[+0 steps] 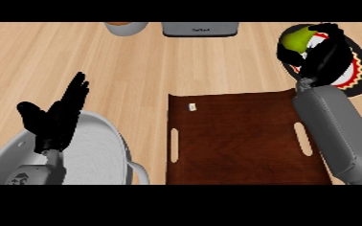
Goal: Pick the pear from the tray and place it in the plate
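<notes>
The green pear [297,38] is at the far right, held over the patterned plate [351,74] with my right hand [320,52] curled round it. Whether the pear touches the plate I cannot tell. The plate has a black rim and red and white markings, and my hand and forearm hide much of it. The dark brown tray [237,139] lies at the centre right with only a small white tag on it. My left hand [56,117] rests open at the lower left, fingers up.
A round grey pan [106,148] sits at the lower left under my left hand. At the back edge stand a grey toaster [200,28] and a light bowl [127,27]. Bare wood counter lies between tray and back edge.
</notes>
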Available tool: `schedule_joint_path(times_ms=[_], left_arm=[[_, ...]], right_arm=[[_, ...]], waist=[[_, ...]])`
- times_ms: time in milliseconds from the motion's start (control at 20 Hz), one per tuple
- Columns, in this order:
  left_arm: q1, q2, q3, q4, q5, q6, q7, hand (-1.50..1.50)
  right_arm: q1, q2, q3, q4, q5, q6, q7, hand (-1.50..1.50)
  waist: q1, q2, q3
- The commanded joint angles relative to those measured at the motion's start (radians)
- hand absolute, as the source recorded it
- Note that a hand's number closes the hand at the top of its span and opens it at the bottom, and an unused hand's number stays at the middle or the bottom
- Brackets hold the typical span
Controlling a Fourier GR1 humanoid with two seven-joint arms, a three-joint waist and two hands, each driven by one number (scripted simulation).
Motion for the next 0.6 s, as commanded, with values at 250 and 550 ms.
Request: schedule_joint_path(times_ms=[250, 550], left_arm=[[0.056, -0.09, -0.09, 0.074, 0.006, -0.025, 0.046, 0.0], [0.052, -0.082, -0.08, 0.101, 0.012, -0.055, 0.033, 0.0]], right_arm=[[0.033, -0.13, -0.125, 0.122, -0.2, -0.113, -0.216, 1.5], [0.015, -0.17, -0.183, 0.191, -0.328, -0.1, -0.353, 1.5]], waist=[[0.013, 0.024, -0.022], [0.028, 0.034, -0.021]])
